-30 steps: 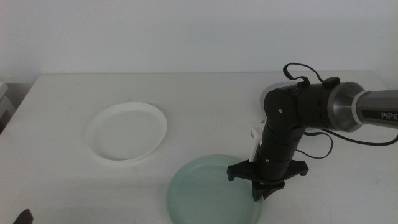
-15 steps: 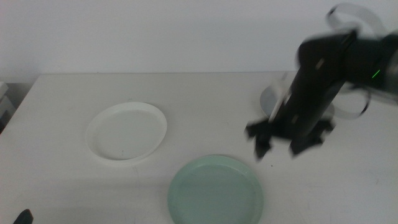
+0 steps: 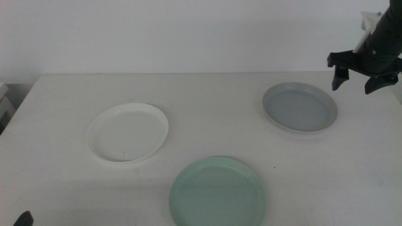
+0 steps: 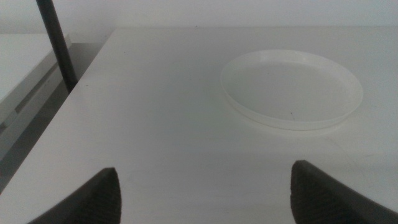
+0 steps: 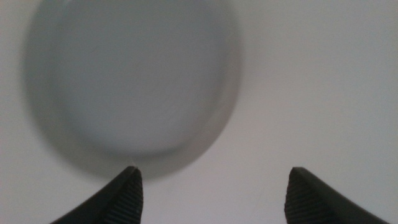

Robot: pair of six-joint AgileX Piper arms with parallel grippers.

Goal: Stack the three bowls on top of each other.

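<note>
Bowls unstacked: grey bowl apart from white bowl, mint bowl. Right gripper above grey rim, jaws apart, empty, for pickup. Left gripper apart too, waiting.

Bowls on table: three, none stacked. One white bowl, one grey bowl, one mint green bowl. Grippers visible: two. Right gripper raised, one; left gripper raised, one. Jaws per gripper: two, set wide apart.
</note>
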